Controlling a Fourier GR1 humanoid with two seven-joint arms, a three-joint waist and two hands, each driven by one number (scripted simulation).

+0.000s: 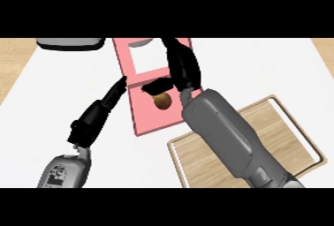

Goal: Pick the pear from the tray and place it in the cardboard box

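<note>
The pear (163,101), yellow-brown, lies inside the near compartment of the pink cardboard box (149,122) in the middle of the white counter. My right hand (183,66) reaches over the box with its fingers stretched straight toward the far side. Its thumb (157,86) sticks out to the left just above the pear; whether it touches the fruit I cannot tell. The wooden tray (291,132) sits at the lower right, partly under my right forearm. My left hand (96,117) is open at the box's left side, fingers straight and pointing up toward its edge.
A grey rounded object (69,43) stands at the far left of the counter. A pale object (141,43) shows at the box's far end. Wood-coloured strips (14,57) border the white counter on both sides.
</note>
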